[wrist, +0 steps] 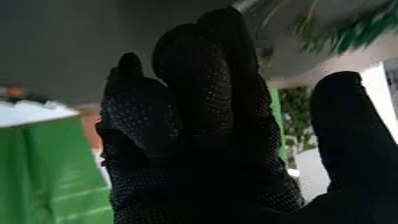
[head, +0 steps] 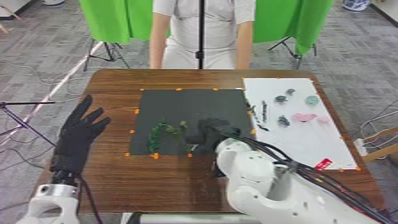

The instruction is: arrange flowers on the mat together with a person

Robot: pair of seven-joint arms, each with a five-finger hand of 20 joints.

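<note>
Arrangement at an early stage, judging by the layout: green sprigs (head: 155, 136) are lying on the dark mat (head: 188, 102); pink flowers (head: 305, 117) are awaiting placement on the white sheet (head: 313, 142). The right hand's (wrist: 200, 90) fingers are relaxing open, apparently empty; the left hand's (head: 80, 131) are spreading, empty.

Green curtains (head: 107, 20) hang beyond the wooden table (head: 120, 190) — tripod legs (head: 296, 46) below them. A black stand (head: 27, 124) is left of the table.
</note>
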